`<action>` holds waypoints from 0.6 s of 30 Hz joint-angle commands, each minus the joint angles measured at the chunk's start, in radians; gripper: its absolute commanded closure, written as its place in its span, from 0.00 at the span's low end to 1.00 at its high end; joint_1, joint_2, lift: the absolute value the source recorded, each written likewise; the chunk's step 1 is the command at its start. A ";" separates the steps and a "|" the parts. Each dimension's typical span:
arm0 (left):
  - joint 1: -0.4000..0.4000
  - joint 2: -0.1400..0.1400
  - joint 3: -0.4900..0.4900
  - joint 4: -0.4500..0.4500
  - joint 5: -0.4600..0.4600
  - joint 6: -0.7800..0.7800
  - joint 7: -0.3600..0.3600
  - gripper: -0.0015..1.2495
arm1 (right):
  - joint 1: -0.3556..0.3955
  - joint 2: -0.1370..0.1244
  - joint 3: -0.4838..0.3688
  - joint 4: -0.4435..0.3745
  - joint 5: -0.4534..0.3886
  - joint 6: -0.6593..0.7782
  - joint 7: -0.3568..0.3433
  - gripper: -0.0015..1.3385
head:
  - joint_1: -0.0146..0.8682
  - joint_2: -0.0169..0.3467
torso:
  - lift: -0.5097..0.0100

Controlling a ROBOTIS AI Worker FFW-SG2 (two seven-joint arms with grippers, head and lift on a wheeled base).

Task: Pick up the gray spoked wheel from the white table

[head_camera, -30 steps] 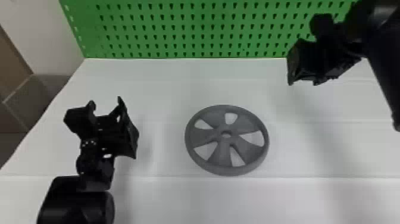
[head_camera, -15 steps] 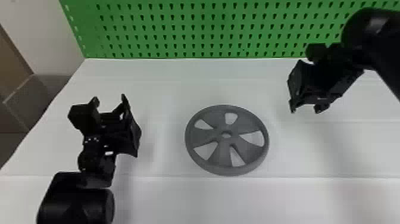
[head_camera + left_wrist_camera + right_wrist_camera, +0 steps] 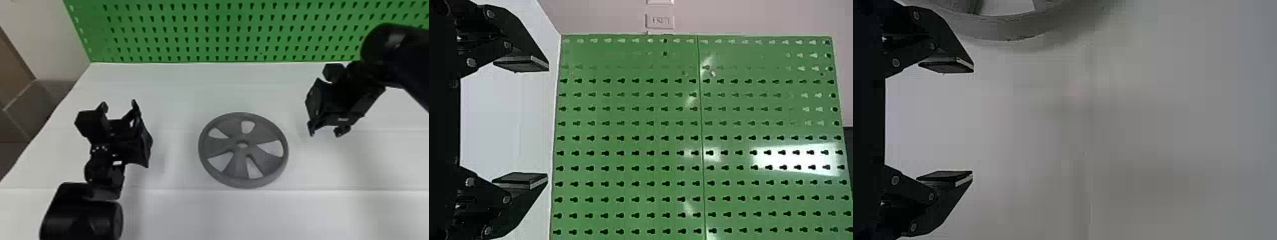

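The gray spoked wheel [image 3: 237,164] lies flat on the white table [image 3: 249,213], around the middle of the head view. My right gripper [image 3: 326,133] is to the right of the wheel, above the table, with a gap between them. In the right wrist view my right gripper [image 3: 973,122] is open and holds nothing; part of the wheel's rim [image 3: 1008,29] crosses the top edge. Left of the wheel is my left gripper [image 3: 118,103], idle; the left wrist view has this left gripper [image 3: 549,122] open with nothing between its fingers.
A green pegboard [image 3: 223,32] stands upright along the table's back edge. Beyond the table's left edge there is a gray box-like shape [image 3: 35,105] near the wall.
My right gripper has come nearer the front of the table and tilted downward, its arm swinging lower. The left gripper has shifted slightly to the right. The wheel has stayed put.
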 commanded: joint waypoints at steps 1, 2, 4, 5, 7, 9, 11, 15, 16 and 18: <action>-0.002 0.002 -0.001 -0.002 -0.002 0.000 0.001 0.37 | 0.001 0.006 0.000 0.018 -0.017 -0.015 0.001 0.37 | 0.90 0.26 | 0.83; -0.002 0.002 -0.001 0.000 -0.002 0.000 0.001 0.37 | 0.001 0.008 0.000 0.019 -0.016 -0.015 -0.001 0.37 | 0.90 0.26 | 0.83; -0.002 0.002 -0.003 0.000 -0.002 0.001 0.001 0.37 | 0.001 0.009 0.002 0.018 -0.014 -0.015 0.001 0.37 | 0.90 0.26 | 0.83; -0.002 0.002 -0.003 0.000 -0.003 0.001 0.001 0.37 | 0.001 0.009 0.002 0.018 -0.014 -0.015 -0.001 0.37 | 0.90 0.26 | 0.83; -0.003 0.002 -0.003 0.000 -0.003 0.003 0.003 0.37 | 0.000 0.011 0.005 0.019 -0.013 -0.015 -0.001 0.37 | 0.90 0.26 | 0.83; -0.003 0.003 -0.003 -0.002 -0.003 0.003 0.003 0.37 | 0.000 0.012 0.005 0.019 -0.008 -0.019 -0.001 0.37 | 0.90 0.26 | 0.83; -0.005 0.003 -0.003 -0.002 -0.003 0.003 0.003 0.37 | 0.000 0.012 0.006 0.019 -0.008 -0.032 -0.001 0.37 | 0.90 0.26 | 0.83; -0.003 0.005 -0.003 0.000 -0.003 0.003 0.003 0.37 | -0.004 0.012 0.054 0.018 -0.025 -0.068 0.001 0.37 | 0.90 0.26 | 0.83; -0.003 0.005 -0.003 -0.002 -0.003 0.003 0.003 0.37 | -0.004 0.011 0.063 0.018 -0.031 -0.077 0.001 0.37 | 0.90 0.26 | 0.83; -0.005 0.005 -0.004 -0.002 -0.003 0.003 0.003 0.37 | -0.005 0.011 0.083 0.018 -0.040 -0.089 0.010 0.37 | 0.90 0.26 | 0.83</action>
